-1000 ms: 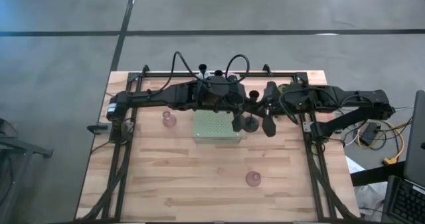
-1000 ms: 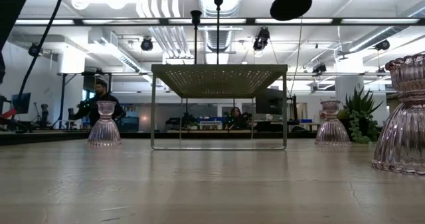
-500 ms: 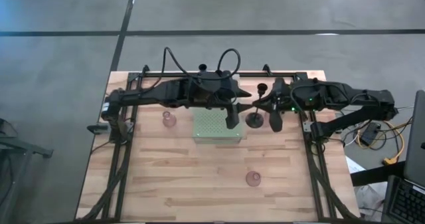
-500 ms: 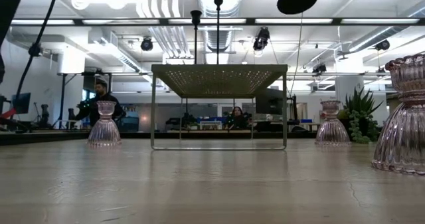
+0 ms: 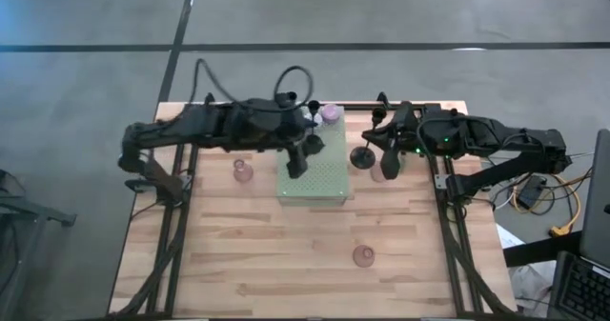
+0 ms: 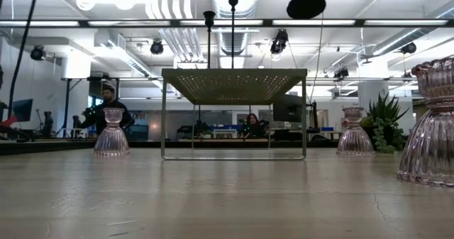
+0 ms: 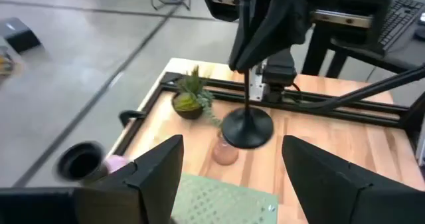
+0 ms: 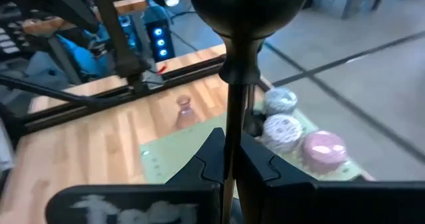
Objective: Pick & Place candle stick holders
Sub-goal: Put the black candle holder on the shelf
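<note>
Apart from white lettering starting "To" on the right gripper, we find no text, label, brand, number or sign that we can read in any view; nothing else on the desk (image 5: 286, 254), the arms or in the room behind shows legible lettering.

Two matte black jointed arms; looping black cables above left arm (image 5: 205, 126); green indicator light on right arm (image 5: 477, 140).

High view: overhead, straight down on whole light wooden tabletop (image 5: 286, 254). Low view: at tabletop height, level across wood into room behind. Left wrist view: close, forward over tabletop. Right wrist view: close, opposite way. All four share pale green perforated rectangular raised stand.
</note>
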Robot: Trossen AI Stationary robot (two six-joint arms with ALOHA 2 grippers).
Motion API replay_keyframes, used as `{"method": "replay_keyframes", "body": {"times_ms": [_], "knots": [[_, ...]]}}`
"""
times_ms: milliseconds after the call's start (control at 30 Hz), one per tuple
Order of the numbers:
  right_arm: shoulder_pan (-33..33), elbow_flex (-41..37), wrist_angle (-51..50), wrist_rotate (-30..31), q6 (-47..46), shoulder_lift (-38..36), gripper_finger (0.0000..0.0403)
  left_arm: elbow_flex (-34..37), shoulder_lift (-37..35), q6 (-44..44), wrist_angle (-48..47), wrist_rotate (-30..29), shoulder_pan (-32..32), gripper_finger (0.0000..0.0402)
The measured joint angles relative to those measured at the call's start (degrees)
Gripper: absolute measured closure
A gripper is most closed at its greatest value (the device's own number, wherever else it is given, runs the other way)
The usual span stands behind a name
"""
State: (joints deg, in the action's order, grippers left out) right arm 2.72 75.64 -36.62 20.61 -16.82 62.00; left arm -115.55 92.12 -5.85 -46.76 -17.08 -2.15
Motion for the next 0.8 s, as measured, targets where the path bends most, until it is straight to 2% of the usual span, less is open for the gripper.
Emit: {"method": "replay_keyframes", "body": {"times_ms": [200,333,467,667,800], "knots": [[-0.2,-1.1,2.6,2.3,4.7,0.6,0.0394,13.7,-11.4,-0.6,0.7,-5.4,-2.5,0.015],[-0.2,-3.7,5.6,3.4,6.4,1.6,0.0394,27.5,-22.0,-1.5,6.4,-5.6,-3.4,0.015],[-1.8,-9.5,13.3,3.8,9.1,1.9,0.0394,41.3,-33.1,-1.7,12.9,-4.4,-3.5,0.015],[-7.8,-18.2,24.7,-0.7,8.0,1.1,0.0394,55.8,-47.6,-3.9,21.5,-3.5,-3.5,0.0152],[-12.9,-22.3,32.5,-6.8,7.9,1.4,0.0394,61.7,-54.1,-3.8,21.9,-8.1,-3.5,0.0152]]}}
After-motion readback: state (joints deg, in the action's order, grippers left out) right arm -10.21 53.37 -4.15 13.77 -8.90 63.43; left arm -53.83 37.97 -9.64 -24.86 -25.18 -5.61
